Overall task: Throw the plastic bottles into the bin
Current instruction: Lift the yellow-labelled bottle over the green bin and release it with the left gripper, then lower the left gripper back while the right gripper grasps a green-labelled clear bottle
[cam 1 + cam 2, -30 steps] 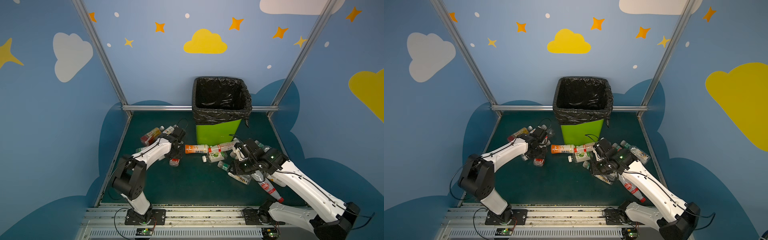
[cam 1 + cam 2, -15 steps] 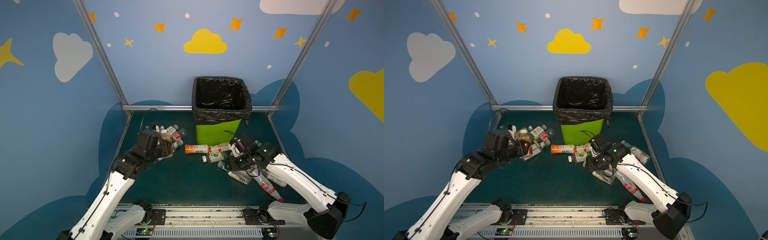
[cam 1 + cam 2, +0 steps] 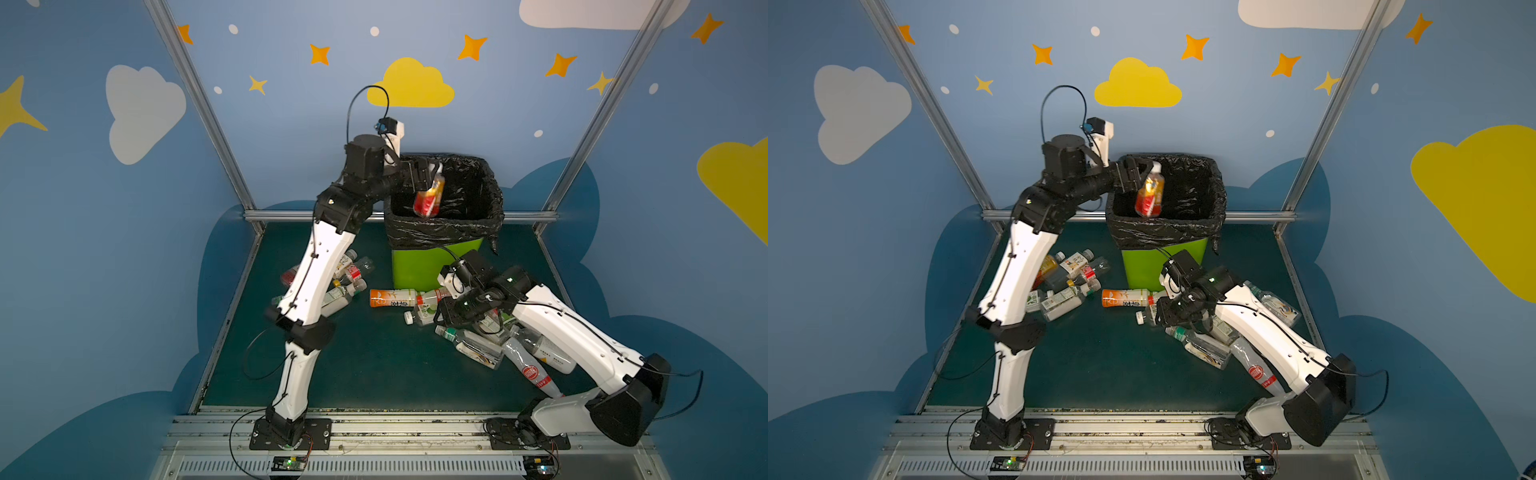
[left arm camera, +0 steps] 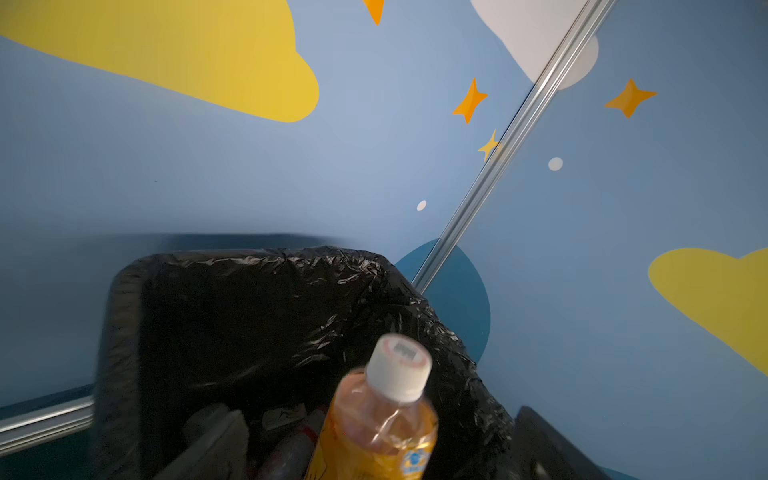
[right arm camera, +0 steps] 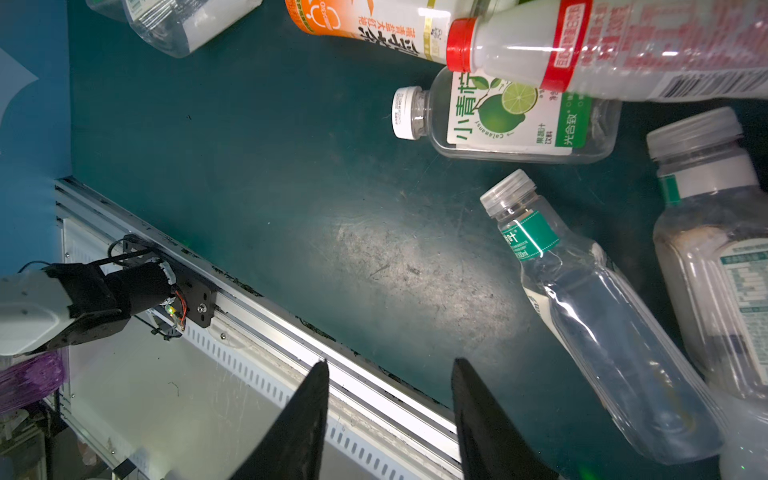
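Here, scuffed teal floor (image 3: 374, 365), blue cloud-painted walls (image 3: 291, 124).

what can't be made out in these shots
bin contents: dark in both top views; blurred behind the orange bottle in the left wrist view
orange bottle's base: cut off by the left wrist view's edge
bottle pile: partly hidden under the right arm in both top views

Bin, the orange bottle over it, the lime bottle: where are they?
bin (image 3: 415, 268): in a top view, green front wall.
orange bottle (image 3: 1149, 193): in a top view, its label.
lime bottle (image 5: 511, 116): right wrist view, its label.
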`<state>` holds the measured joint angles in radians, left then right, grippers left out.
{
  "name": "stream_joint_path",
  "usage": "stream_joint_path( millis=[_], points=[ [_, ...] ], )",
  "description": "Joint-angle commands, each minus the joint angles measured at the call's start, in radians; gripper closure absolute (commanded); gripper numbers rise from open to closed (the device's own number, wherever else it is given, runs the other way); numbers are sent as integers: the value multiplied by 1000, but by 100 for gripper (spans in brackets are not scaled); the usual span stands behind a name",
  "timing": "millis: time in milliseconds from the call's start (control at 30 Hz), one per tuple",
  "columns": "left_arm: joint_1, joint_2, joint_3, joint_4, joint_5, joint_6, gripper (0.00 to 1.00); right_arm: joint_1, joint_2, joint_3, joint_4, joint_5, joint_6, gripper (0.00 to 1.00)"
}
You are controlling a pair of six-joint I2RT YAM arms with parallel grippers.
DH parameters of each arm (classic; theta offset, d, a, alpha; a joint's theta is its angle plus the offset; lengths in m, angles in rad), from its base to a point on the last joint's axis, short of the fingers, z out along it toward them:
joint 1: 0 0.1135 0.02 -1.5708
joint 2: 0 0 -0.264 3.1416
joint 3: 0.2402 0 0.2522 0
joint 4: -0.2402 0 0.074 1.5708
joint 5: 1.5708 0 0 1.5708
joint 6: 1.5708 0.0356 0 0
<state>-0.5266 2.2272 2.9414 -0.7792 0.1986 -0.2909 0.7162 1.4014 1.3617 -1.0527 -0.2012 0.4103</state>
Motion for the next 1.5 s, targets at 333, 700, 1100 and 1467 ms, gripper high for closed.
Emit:
stream_joint_path(
  millis=[333,700,1100,1467],
  points=[
    [14,-802,-939,-60,-190,27,0,-92,-98,-83,-58,89,-72,42],
    [24,-1217,-1641,-77,-216,-218,0,-137,36,-182,-127,214,-223,29],
    [28,-1357,-1753,-127,-243,-291,0,-129,130,-197,-120,307,-292,16],
    [28,-1461,-1794,-178,-279,-330,0,-130,220,-216,-55,314,-352,11]
  ],
)
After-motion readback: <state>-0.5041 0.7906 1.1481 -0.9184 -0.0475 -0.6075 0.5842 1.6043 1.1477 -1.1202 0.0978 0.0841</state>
